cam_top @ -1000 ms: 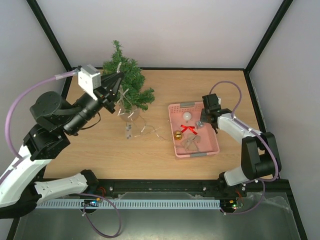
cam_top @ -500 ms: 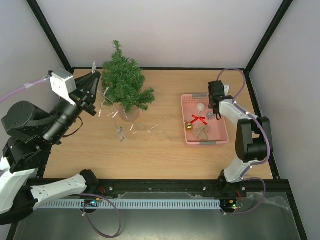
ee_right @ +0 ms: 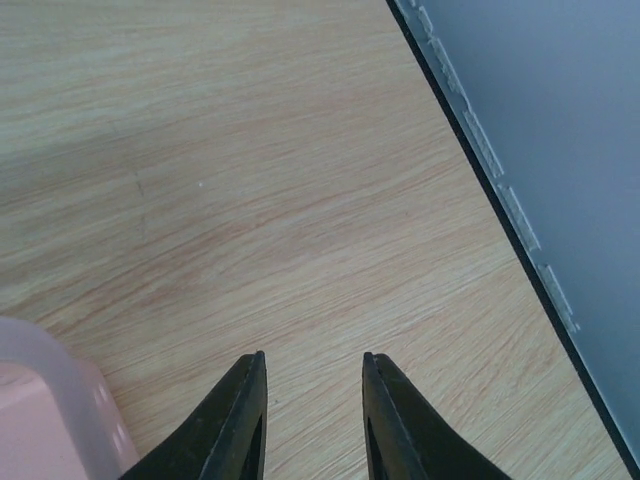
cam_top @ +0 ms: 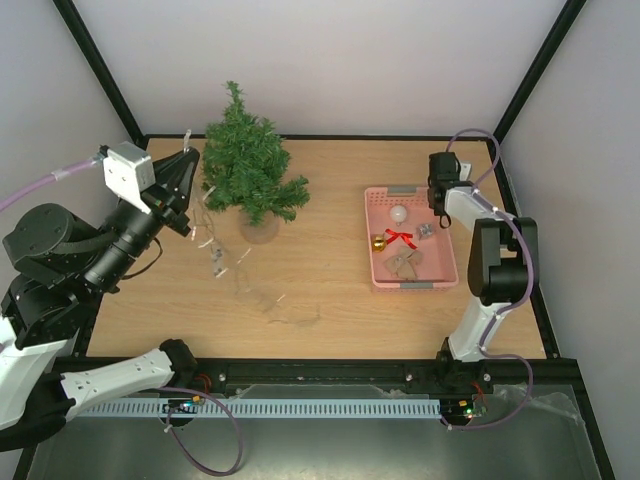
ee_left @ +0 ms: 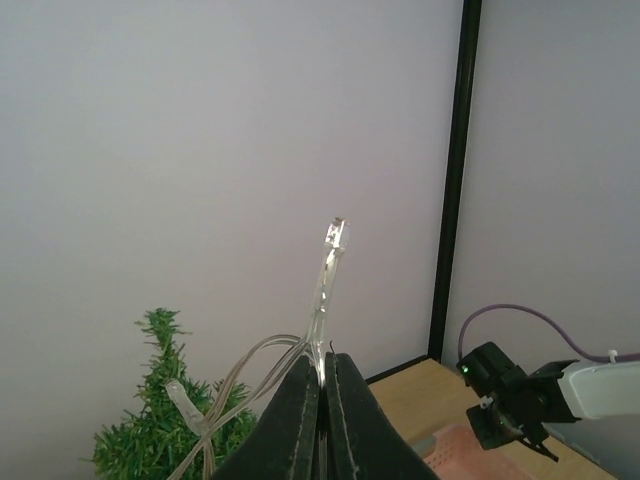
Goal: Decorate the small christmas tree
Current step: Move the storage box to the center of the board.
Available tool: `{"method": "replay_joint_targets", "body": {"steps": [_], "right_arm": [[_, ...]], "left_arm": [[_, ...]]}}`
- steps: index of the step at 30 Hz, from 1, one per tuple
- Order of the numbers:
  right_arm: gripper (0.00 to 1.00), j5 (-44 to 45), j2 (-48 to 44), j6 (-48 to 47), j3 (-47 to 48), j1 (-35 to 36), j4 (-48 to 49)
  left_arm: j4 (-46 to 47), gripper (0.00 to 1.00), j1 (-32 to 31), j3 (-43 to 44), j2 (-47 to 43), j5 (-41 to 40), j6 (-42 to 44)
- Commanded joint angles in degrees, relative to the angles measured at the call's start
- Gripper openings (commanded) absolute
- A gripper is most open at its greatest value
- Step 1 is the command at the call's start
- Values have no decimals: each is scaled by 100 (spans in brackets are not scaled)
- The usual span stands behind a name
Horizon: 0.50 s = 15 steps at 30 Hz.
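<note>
The small christmas tree (cam_top: 250, 170) stands at the back left of the table; its top (ee_left: 160, 430) shows low in the left wrist view. Just left of the tree, my left gripper (cam_top: 188, 160) is shut on a clear light string (ee_left: 330, 270). The string (cam_top: 215, 255) hangs down from the jaws and trails over the table toward the front. My right gripper (cam_top: 438, 185) hovers at the far right corner of the pink basket (cam_top: 440, 282). It (ee_right: 312, 375) is open and empty above bare wood, with the basket's corner (ee_right: 50, 400) at its left.
In the basket lie a white ball (cam_top: 399, 213), a red bow (cam_top: 400, 238), a gold ball (cam_top: 379, 242) and a brownish ornament (cam_top: 403, 263). Black frame posts and grey walls close in the table's back and sides; the right edge (ee_right: 500, 200) runs near my right gripper.
My left gripper pulled left off the tree with the string, and the string's tail slid toward the front. The right gripper left the basket, which shifted right.
</note>
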Motion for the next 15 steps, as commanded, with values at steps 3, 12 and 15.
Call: {"method": "replay_joint_targets", "body": {"steps": [3, 12, 15], "right_arm": [[31, -145, -165, 155, 619, -19, -752], [42, -1155, -1138, 542, 707, 227, -1387], [43, -1813, -1787, 688, 398, 551, -1216]], "left_arm": [[-50, 2, 10, 221, -70, -130, 156], [-64, 2, 2, -78, -106, -87, 93], [-3, 3, 5, -383, -112, -23, -31]]}}
